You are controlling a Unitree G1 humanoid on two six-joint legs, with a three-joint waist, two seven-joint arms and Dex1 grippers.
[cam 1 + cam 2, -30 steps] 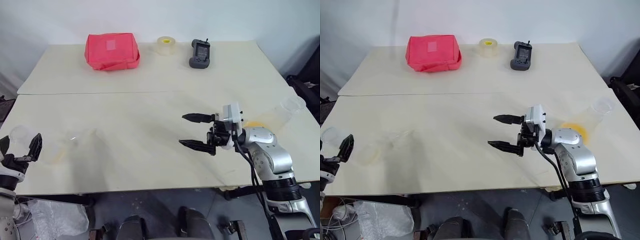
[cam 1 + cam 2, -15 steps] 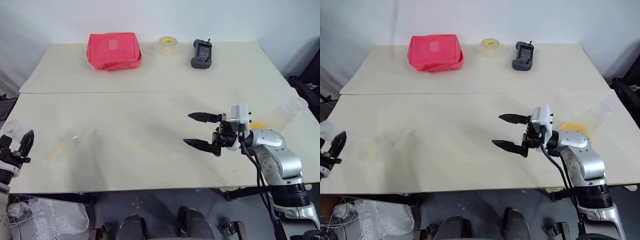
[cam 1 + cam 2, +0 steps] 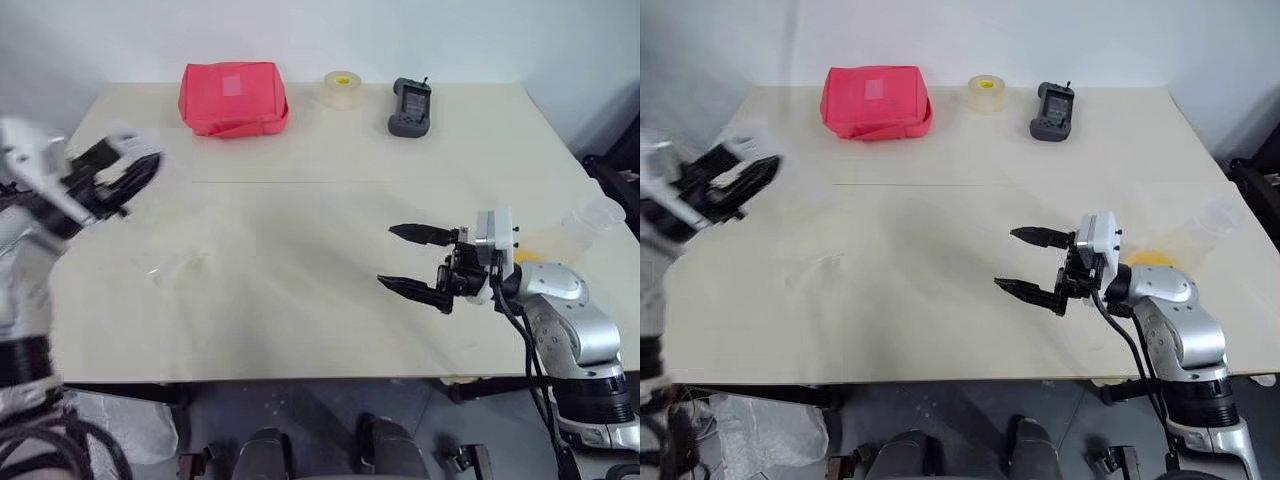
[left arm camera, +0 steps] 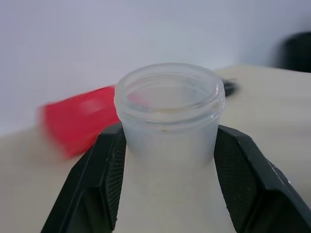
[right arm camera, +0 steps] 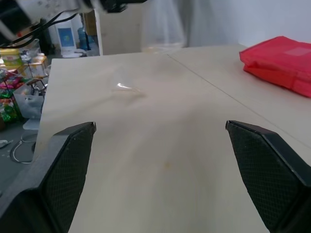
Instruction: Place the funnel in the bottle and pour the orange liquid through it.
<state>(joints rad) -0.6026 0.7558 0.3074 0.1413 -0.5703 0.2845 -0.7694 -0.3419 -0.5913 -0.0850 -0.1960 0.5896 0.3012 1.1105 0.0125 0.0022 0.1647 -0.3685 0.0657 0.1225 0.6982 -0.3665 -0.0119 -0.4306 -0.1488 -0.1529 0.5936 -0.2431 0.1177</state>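
Since a funnel [image 3: 165, 268] lying on the desk [image 3: 320, 330] must be seated first, the flask [image 4: 170, 126] is clamped by the left pincer [image 4: 170, 160]; the right pincer [image 3: 415, 263] is held spread, empty.

Open tabletop [image 3: 300, 300] lies between the funnel [image 3: 160, 268] and right claw [image 3: 405, 258].

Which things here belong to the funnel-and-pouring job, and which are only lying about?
For the job: bottle, held in the left gripper; funnel; cup with orange liquid.
Lying about: red pouch; tape roll; black handset.
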